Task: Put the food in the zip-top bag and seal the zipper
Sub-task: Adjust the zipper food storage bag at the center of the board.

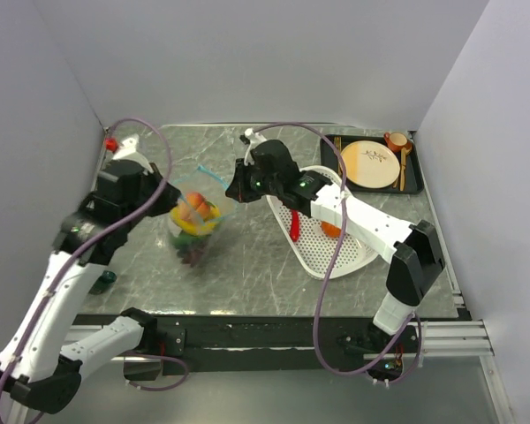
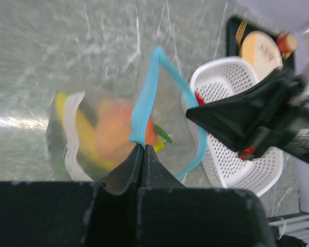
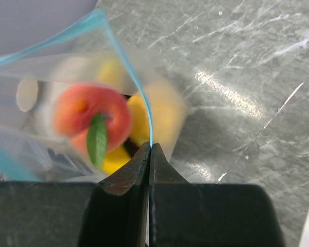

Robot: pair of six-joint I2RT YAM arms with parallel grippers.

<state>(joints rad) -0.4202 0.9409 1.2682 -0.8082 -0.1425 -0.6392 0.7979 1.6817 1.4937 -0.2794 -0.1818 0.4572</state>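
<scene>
While both pairs of jaws were pressed fully together, each had a pinch of the thin teal-blue zipper strip point(image 2: 147, 92). The left gripper point(image 2: 144, 146) held the lip nearer its own arm and the right gripper point(image 3: 150, 146) held the opposite lip. Between the two pinches the strip bowed into a loop. The mouth therefore stood open and pointed upward, its long axis running roughly from one gripper to the other across the table.

The clear plastic zip-top bag point(image 1: 194, 228) hung below the jaws over the grey marbled table point(image 1: 247, 265); whether its bottom touched could not be told. Inside it sat a rosy peach with a green leaf point(image 3: 87, 116), with blurred yellow pieces against it.

Further right, the white perforated basket point(image 1: 311, 249) held a red chili point(image 1: 295, 225) and an orange tomato point(image 1: 330, 230), well apart from the bag. Filling looked unfinished. The right arm was nearer those two, but it would have to give up its lip to reach them.
</scene>
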